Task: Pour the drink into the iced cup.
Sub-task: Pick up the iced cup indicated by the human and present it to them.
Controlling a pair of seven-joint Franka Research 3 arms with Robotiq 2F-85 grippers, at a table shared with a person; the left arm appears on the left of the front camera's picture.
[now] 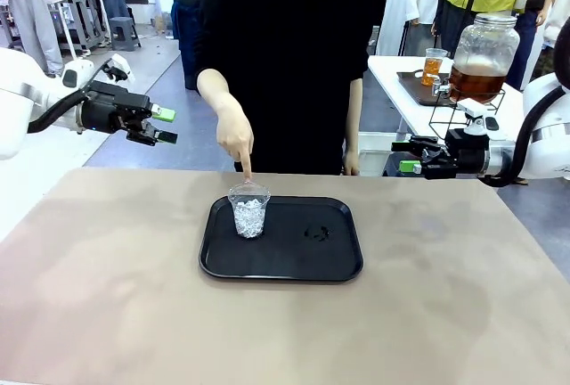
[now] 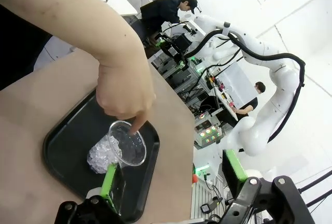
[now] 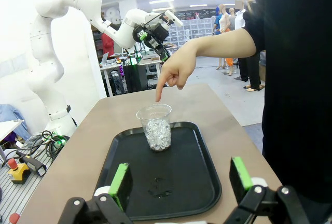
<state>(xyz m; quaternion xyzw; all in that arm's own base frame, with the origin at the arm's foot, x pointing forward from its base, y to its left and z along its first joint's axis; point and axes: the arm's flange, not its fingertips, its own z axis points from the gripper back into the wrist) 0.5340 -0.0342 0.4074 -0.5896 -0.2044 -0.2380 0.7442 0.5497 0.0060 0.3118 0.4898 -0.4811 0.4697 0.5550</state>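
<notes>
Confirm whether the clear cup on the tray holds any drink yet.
No drink yet: the upright cup on the black tray holds only ice cubes, no amber liquid. A person's hand points at it.

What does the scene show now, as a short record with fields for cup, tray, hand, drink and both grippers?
cup: clear, upright on the tray's left part, holds ice
tray: black, on the table, wet spot near its middle
hand: person's, index finger points down at the cup
drink: amber, in a jar on a far table
left gripper: open, raised, holds nothing
right gripper: open, raised, holds nothing
</notes>
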